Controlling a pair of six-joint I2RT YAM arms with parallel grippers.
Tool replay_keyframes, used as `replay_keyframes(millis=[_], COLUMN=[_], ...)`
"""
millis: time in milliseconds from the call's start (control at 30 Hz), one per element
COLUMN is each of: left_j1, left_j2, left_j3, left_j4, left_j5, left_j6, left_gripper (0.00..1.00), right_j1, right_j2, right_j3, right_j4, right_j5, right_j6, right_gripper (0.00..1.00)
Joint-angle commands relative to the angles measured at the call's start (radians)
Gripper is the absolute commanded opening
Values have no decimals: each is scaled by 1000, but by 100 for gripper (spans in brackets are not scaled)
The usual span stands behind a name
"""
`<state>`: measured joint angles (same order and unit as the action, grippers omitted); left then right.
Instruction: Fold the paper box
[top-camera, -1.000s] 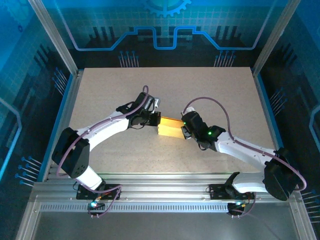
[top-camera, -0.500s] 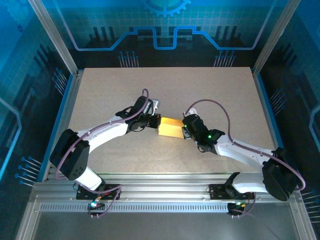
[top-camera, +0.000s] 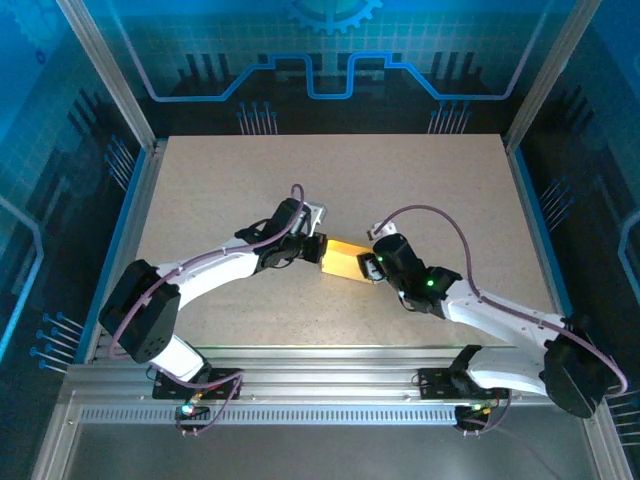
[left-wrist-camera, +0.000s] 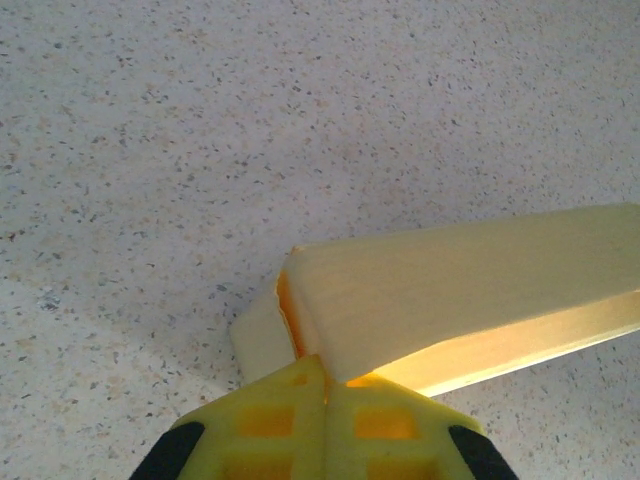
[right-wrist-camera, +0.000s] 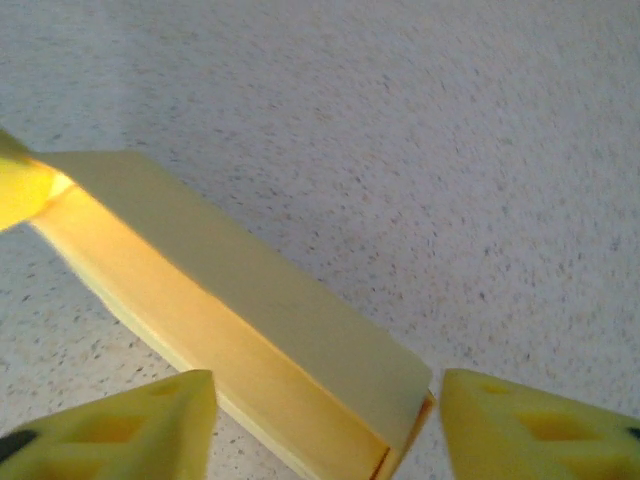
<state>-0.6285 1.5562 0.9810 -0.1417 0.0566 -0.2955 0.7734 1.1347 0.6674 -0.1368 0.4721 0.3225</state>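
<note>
The pale yellow-tan thin cardboard paper box (top-camera: 343, 260) is at the middle of the speckled bench (top-camera: 400, 180), long axis left to right, its left end clamped in my left pincer (left-wrist-camera: 325, 385), its right end between the parted fingers of my right pincer (right-wrist-camera: 325, 410).

Tabletop (top-camera: 400, 170): beige, speckled, mid-frame.
Back panel (top-camera: 330, 50): blue, circuit print, top.
Alu rails (top-camera: 320, 385): bottom edge.
</note>
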Motion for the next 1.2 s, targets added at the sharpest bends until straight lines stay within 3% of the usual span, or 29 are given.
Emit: replay_keyframes(millis=[0,200,400,567,867,1167], left_j1=[-8,-8,-8,-11,-14,-20], left_j2=[7,17,18,12,1,1], left_j3=[-41,-42,-53,-65,-123,-146], left_j4=[-70,-67,-58,-52,9,19], left_j5=[21,16,11,-1,-4,-3], left_j6=[20,27,30,34,54,50], left_gripper=[0,0,0,0,0,0], right_j1=[17,0,-84,-144,-215,-204], right_j2=[-69,-93,112,181,201,191], right_j3=[-8,49,292,361,266,171], right_j4=[-10,-64,-336,-445,-392,-372], right_j5=[-22,-14,-55,-134,-338,-304], right_j6=[-32,-11,153,293,465,469], right_gripper=[70,79,77,73,73,65])
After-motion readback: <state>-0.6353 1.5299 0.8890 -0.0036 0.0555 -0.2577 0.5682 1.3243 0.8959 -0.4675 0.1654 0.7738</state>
